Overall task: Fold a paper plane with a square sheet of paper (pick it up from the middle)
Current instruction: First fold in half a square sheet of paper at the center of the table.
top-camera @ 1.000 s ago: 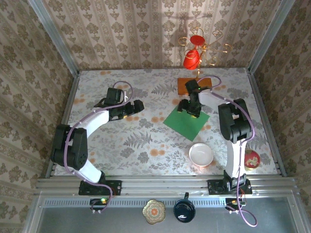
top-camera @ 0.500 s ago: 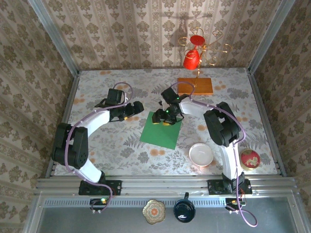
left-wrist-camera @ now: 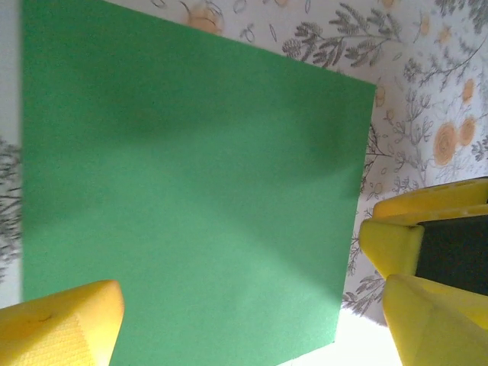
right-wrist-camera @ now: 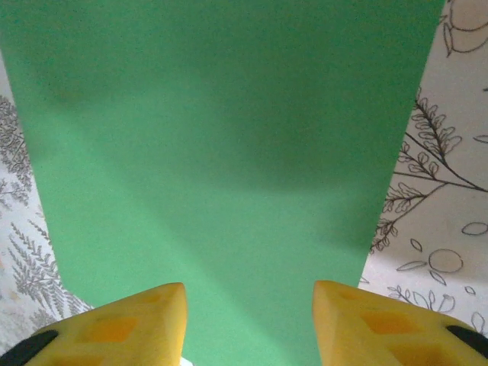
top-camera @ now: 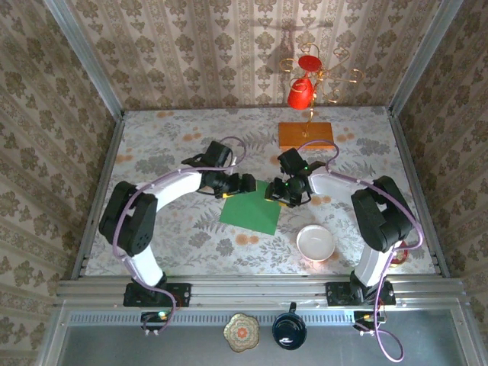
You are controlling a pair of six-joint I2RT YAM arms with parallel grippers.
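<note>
Square sheet of thin bright green paper (top-camera: 250, 207): flat, unfolded, mid-table on the floral tabletop (top-camera: 175, 229). Right gripper (right-wrist-camera: 248, 309) sits low over its far right edge, yellow fingers apart astride the paper, nothing pinched. Left gripper (left-wrist-camera: 244, 305) is spread wide above the far left corner. Judgement: placed on opposite sides to pin and lift for a first fold. Round white bowl (top-camera: 316, 242) is near, not touching.

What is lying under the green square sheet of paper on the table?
The green sheet of paper lies flat on the flower-patterned table, which shows beside its edges. The part of the table directly beneath is covered, so anything thin hidden there cannot be seen.
</note>
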